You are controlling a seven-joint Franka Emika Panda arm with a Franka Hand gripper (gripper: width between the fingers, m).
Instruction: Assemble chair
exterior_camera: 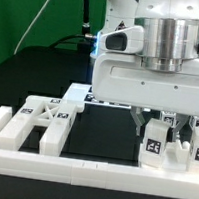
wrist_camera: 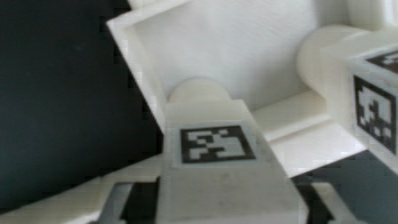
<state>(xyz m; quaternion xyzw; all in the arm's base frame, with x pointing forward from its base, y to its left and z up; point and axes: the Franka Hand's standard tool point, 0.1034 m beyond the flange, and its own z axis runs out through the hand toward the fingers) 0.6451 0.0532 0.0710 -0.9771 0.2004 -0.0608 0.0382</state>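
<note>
**Item 1: robot arm.** A white Franka arm with a silver cylindrical wrist fills the exterior view's upper right. Its two-finger gripper [exterior_camera: 155,124] points straight down over the parts at the exterior view's lower right.

**Item 2: gripper state.** In the wrist view the gripper [wrist_camera: 217,197] has its grey fingers [wrist_camera: 128,197] close on either side of an upright chunky matte white plastic bar [wrist_camera: 217,120]. That bar carries a black-and-white square tag on its near face. Whether the fingers actually press it cannot be told.

**Item 3: chair parts, right group.** The same tagged bar [exterior_camera: 154,145] stands at the exterior view's lower right, directly beneath the gripper. A second white tagged block [exterior_camera: 196,150] stands just beside it toward the exterior view's right edge. In the wrist view this block [wrist_camera: 365,90] appears next to a broad white slab [wrist_camera: 214,50] that lies behind the bar.

**Item 4: chair parts, left group.** A white ladder-shaped frame piece [exterior_camera: 39,120] with several tags lies flat at the exterior view's lower left, well apart from the gripper.

**Item 5: surroundings.**
- A long thin white border rail [exterior_camera: 79,170] runs along the bottom of the exterior view.
- A thin flat white marker board [exterior_camera: 78,92] lies near the exterior view's centre.
- Both rest on a black table [exterior_camera: 34,79].
</note>
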